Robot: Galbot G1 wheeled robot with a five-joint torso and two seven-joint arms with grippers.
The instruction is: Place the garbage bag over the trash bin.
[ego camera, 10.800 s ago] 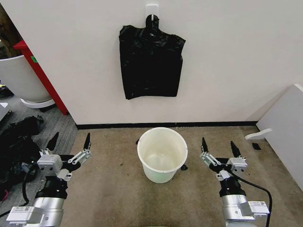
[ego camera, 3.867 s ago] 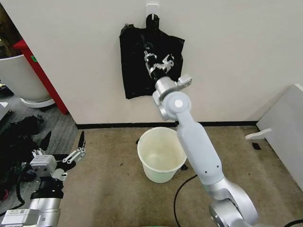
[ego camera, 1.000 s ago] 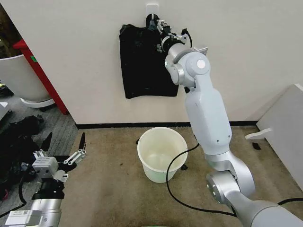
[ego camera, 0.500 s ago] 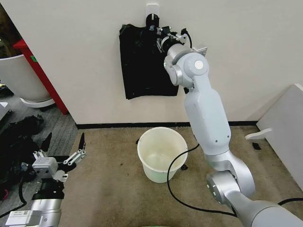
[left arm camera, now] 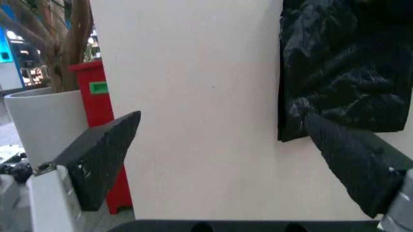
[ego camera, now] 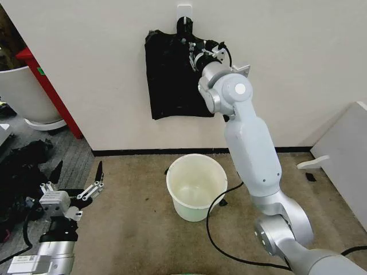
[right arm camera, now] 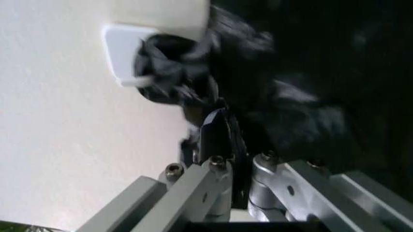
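While the garbage bag (ego camera: 180,77) is hanging flat against the wall from a white wall hook (ego camera: 184,12), the right gripper (ego camera: 192,46) is reaching up to the bag's upper part, just below the hook and to the right of the knotted neck. In the right wrist view its fingers (right arm camera: 216,133) are lying pressed together with black plastic bunched around them, so the right gripper (right arm camera: 219,140) is pinching a fold of the garbage bag (right arm camera: 310,72) close under the wall hook (right arm camera: 125,53). The trash bin (ego camera: 196,186) is standing upright on the brown floor well below the bag, directly beneath it, with its mouth showing bare. A black cable (ego camera: 215,223) from the right arm is hanging in a loop in front of the bin's edge. The left gripper (ego camera: 75,177) is hovering low, well to the left of the bin, with its fingers spread wide and grasping nothing. In the left wrist view the left gripper (left arm camera: 226,159) is pointing toward the wall, with the garbage bag (left arm camera: 342,63) hanging beyond one fingertip.
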